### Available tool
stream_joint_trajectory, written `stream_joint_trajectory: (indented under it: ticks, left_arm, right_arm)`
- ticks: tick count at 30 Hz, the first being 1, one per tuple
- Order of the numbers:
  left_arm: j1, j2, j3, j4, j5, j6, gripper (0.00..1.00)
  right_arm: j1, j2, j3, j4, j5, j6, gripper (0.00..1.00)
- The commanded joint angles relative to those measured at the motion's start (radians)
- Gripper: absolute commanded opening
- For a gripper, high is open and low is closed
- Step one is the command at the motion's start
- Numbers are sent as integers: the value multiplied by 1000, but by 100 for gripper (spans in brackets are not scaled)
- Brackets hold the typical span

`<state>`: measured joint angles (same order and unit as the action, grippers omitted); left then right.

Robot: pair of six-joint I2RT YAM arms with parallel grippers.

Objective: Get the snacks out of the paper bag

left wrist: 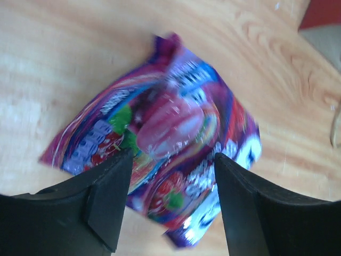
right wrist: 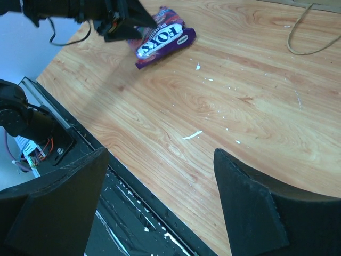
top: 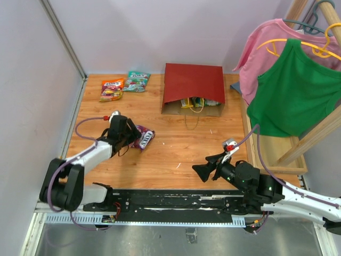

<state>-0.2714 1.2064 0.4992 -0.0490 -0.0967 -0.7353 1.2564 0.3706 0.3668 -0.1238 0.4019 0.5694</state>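
The dark red paper bag [top: 193, 82] lies on its side at the back of the table, mouth facing me, with snacks [top: 198, 102] showing in the opening. An orange packet [top: 112, 89] and a teal packet [top: 137, 81] lie at the back left. A purple packet [top: 144, 137] lies on the wood at centre left. My left gripper [top: 132, 137] is open right at its left end; the packet [left wrist: 170, 133] shows blurred between and beyond the spread jaws. My right gripper [top: 201, 172] is open and empty over the near table edge. The right wrist view shows the purple packet [right wrist: 162, 37].
A pink shirt [top: 266, 48] and a green shirt [top: 295, 90] hang on a wooden rack [top: 314, 138] at the right. A wall runs along the left edge. The bag's handle [top: 191, 121] trails onto the wood.
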Motion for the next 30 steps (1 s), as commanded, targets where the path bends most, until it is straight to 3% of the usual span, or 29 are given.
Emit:
stream_joint_trajectory:
  ticks: [1, 7, 15, 18, 23, 30]
  left_arm:
    - [12, 194, 136, 74, -127, 59, 67]
    - [12, 397, 288, 36, -107, 116, 63]
    - [-31, 30, 300, -110, -176, 172, 74]
    - [-122, -86, 314, -193, -183, 189, 77]
    - [-238, -134, 266, -352, -283, 160, 78]
    - [-241, -86, 140, -239, -342, 146, 89]
  right_arm:
    - [-12, -29, 18, -42, 37, 28, 82]
    - [-12, -138, 18, -136, 37, 53, 82]
    - [-11, -247, -24, -179, 12, 66, 90]
    - [-10, -235, -59, -120, -17, 66, 96]
    - [-8, -164, -78, -28, -49, 67, 99]
    - [36, -48, -63, 37, -35, 59, 99]
